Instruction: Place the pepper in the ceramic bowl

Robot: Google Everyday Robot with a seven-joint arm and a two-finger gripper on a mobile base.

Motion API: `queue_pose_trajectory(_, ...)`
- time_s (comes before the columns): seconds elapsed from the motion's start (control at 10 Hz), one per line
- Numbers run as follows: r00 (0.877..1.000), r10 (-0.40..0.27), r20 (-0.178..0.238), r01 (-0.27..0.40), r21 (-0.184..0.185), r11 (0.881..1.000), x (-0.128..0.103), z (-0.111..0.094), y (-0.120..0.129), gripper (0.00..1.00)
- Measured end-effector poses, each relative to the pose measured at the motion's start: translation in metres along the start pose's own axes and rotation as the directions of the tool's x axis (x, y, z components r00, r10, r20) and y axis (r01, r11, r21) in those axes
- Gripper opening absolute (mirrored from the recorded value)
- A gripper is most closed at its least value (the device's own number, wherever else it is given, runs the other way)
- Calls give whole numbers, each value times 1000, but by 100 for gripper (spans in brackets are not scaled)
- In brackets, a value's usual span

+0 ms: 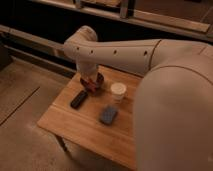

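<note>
The dark maroon ceramic bowl (99, 81) stands at the back of the wooden table (75, 131), partly hidden by my arm. My gripper (90, 84) hangs straight down over the bowl's left side. A small red-orange bit that looks like the pepper (88, 85) shows at the gripper's tip, at the bowl's rim. I cannot tell whether the pepper is held or lies in the bowl.
A white cup (118, 92) stands just right of the bowl. A black bar (78, 99) lies left and in front of it, a blue block (108, 115) near the table's middle. My large white arm covers the table's right side. Dark shelving runs behind.
</note>
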Motion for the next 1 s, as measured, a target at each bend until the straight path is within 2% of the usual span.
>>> queue_pose_trajectory(0.2, 999, -8, 33, 8, 1, 1000, -35, 5, 5, 0)
queue_pose_trajectory(0.4, 998, -13, 57, 14, -18, 1000, -57, 14, 5, 0)
queue_pose_trajectory(0.5, 998, -13, 63, 15, -28, 1000, -63, 19, 6, 0)
queue_pose_trajectory(0.7, 998, -11, 55, 15, -71, 997, -72, 38, 11, 0)
queue_pose_trajectory(1.0, 999, -24, 28, 27, -104, 994, -73, 60, 19, 0)
